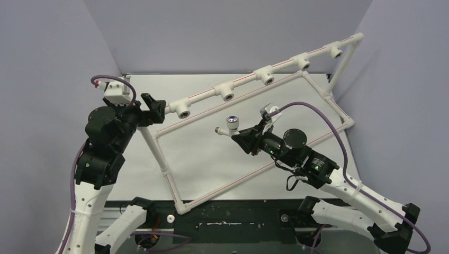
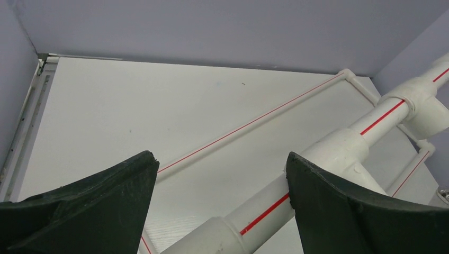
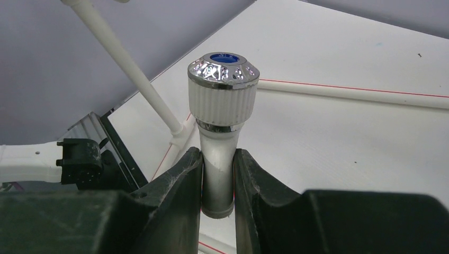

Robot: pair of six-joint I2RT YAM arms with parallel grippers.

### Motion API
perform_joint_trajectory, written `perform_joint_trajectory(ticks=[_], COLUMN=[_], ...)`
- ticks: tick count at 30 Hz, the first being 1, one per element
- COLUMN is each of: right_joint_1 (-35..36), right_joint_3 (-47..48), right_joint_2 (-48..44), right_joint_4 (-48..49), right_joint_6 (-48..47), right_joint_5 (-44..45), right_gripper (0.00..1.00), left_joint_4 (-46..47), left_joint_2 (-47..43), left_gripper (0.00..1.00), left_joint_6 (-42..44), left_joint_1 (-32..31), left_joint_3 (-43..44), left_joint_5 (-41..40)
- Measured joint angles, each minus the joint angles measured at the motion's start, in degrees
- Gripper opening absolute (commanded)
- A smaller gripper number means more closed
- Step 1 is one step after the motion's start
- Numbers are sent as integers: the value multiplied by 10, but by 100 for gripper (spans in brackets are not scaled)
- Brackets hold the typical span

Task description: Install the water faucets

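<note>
The right gripper (image 3: 218, 159) has its jaws shut tight on the white stem of the water faucet (image 3: 223, 90). The shiny knob with the blue top pokes out past them. The faucet hangs over the middle of the pipe frame (image 1: 182, 206), near its row of sockets (image 1: 227, 95) but not touching any. It looks small, light and hard. Its smooth round stem could slip or spin, so squeeze there and leave the screw end free. The left gripper (image 2: 221, 157) has its jaws wide by the frame's top pipe, holding nothing.
</note>
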Motion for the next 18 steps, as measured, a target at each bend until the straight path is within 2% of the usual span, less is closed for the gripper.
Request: perform_joint_trajectory(ticks=[12, 18], right_joint_1=[44, 63], right_joint_3=[0, -5], right_joint_2=[3, 4], right_joint_4=[19, 42], right_joint_6=[-15, -26], right_joint_5=[28, 35], right_gripper=[0, 0], left_joint_4=[10, 50], left_joint_2=[69, 71], left_gripper=[89, 89], left_joint_6=[12, 2], left_joint_1=[-6, -6], left_joint_3=[89, 65], left_joint_5=[49, 88])
